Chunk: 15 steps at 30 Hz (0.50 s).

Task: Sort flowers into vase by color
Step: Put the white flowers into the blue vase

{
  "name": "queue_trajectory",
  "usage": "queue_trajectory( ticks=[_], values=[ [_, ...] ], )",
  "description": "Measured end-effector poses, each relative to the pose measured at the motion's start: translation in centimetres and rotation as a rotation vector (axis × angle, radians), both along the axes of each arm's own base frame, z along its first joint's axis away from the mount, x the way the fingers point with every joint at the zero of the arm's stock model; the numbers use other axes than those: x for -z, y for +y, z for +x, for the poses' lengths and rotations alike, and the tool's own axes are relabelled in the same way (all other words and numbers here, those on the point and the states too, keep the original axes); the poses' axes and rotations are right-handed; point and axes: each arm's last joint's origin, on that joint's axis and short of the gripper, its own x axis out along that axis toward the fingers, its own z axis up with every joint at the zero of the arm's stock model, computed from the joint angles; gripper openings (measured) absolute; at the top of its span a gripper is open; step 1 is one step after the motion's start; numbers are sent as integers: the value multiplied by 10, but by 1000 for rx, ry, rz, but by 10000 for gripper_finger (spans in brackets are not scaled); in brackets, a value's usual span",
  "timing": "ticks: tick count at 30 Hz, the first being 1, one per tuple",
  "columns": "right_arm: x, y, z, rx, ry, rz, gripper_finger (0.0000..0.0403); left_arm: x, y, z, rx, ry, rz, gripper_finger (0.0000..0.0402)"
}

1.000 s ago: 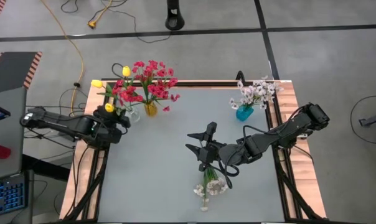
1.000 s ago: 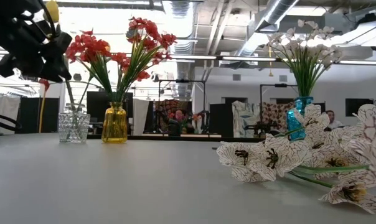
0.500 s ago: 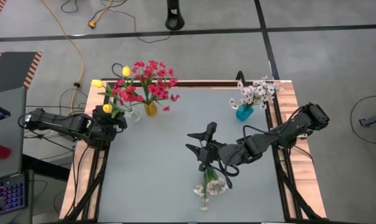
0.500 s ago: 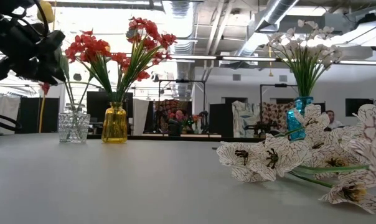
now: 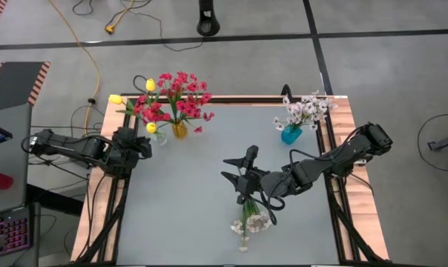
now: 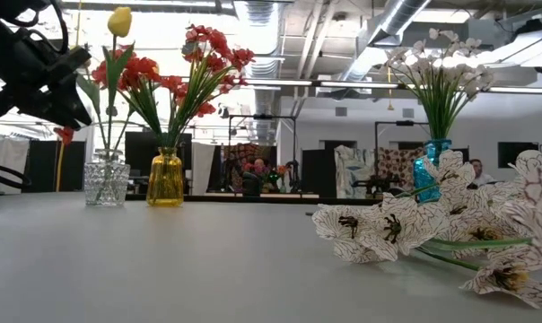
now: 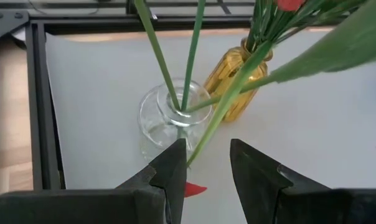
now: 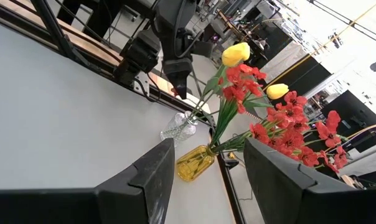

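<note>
Reaching in from the left edge of the tabletop (image 5: 209, 178), the left arm is held well above the tabletop and angled down, its end effector (image 5: 139, 145) just beside the clear glass vase (image 6: 106, 182), which stands next to the yellow vase (image 6: 165, 178). In the left wrist view the two fingers (image 7: 175, 169) stand apart with nothing between them; one green stem passes close by them without being held.

A second ago a yellow tulip (image 6: 119, 21) sat at this end effector, close by the arm. Now it stands upright in the clear glass vase, its stem among the other stems, and the end effector has drawn back from it a little.

The right arm stretches across the middle of the tabletop, unchanged from before, its end effector (image 5: 235, 167) open and empty, pointing toward the two vases. The white flowers (image 5: 250, 221) lie flat on the tabletop near it, and more white flowers stand in the blue vase (image 5: 291, 135) at the far right corner.

In the low view the left arm is cut off at the picture's edge, but its fingers can be made out there.
</note>
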Motion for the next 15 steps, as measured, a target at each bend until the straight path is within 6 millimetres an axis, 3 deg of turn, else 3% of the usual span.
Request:
queue_trajectory(
  ticks=[5, 15],
  values=[
    [0, 0, 0, 0, 0, 0, 219, -4, 1, 0, -3, 7, 55, 110],
    [0, 0, 0, 0, 0, 0, 219, -51, 2, -4, 104, -30, 116, 110]
  ],
)
